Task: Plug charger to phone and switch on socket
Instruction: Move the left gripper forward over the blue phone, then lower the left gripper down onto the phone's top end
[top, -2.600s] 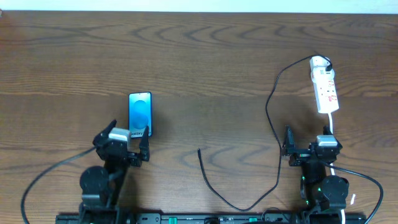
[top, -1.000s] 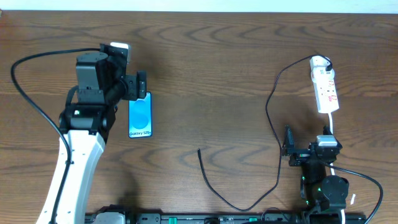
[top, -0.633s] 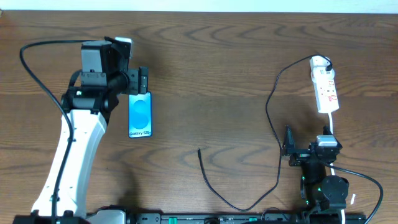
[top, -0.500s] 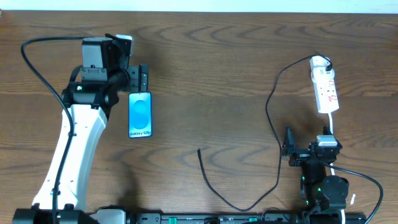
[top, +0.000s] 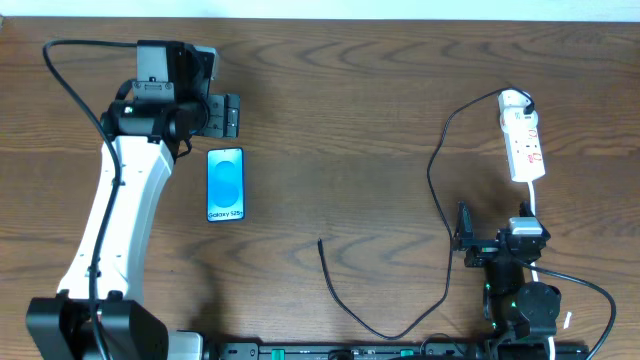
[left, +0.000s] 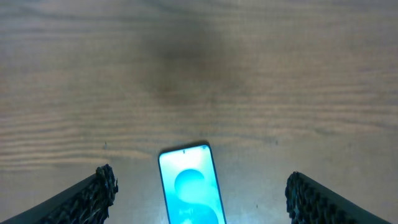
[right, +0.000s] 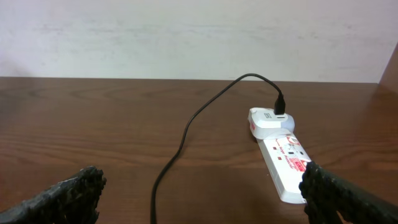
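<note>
Nearest the base on the right, the right gripper sits low by its mount, jaws spread wide, nothing in them. Just to its left runs the long thin black charger cable. It loops toward the base and back out to a free plug tip, lying loose on the brown wooden table between the two arms.

Further out on the left is the slim black-framed phone with the bright blue screen. It lies flat and face up, long axis near to far, text end toward the base. Just beyond its far end hovers the left gripper, wide open and empty, with the phone centred between its fingers in the wrist view. The plug tip lies right of the phone's near end, well apart from it.

Farthest out on the right, the white elongated plastic power strip lies lengthwise, a white adapter plugged in at its far end. The right arm is the closer one.
</note>
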